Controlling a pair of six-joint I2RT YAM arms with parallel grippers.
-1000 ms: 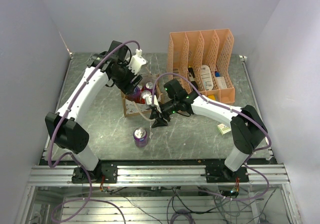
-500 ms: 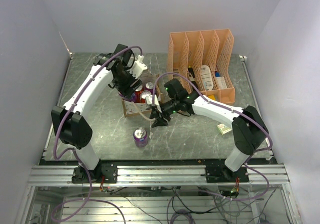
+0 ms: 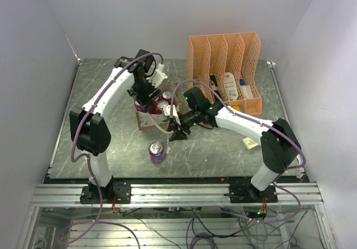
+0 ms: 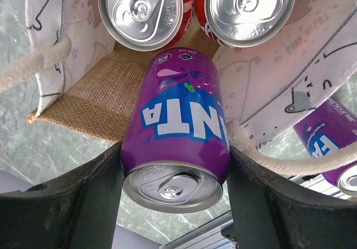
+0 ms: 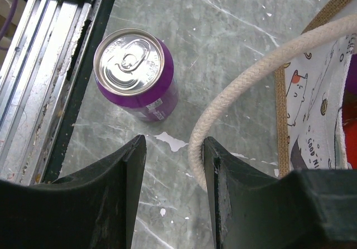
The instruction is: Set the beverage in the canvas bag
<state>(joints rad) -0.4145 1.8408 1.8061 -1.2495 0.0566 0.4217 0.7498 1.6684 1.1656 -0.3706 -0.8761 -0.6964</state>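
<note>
An orange file organizer (image 3: 226, 71) stands upright at the far right of the grey marbled bench (image 3: 217, 149), its slots holding small packages. A small yellowish pad (image 3: 249, 143) lies flat on the bench near the right edge, well apart from the organizer.

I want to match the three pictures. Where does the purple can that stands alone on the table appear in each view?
Top external: purple can stands low in the centre, before the canvas bag.
Left wrist: only a part shows at the right edge, beyond the bag wall.
Right wrist: upper left, near the aluminium rail.
Shared landmark: the bag's cream rope handle.
</note>
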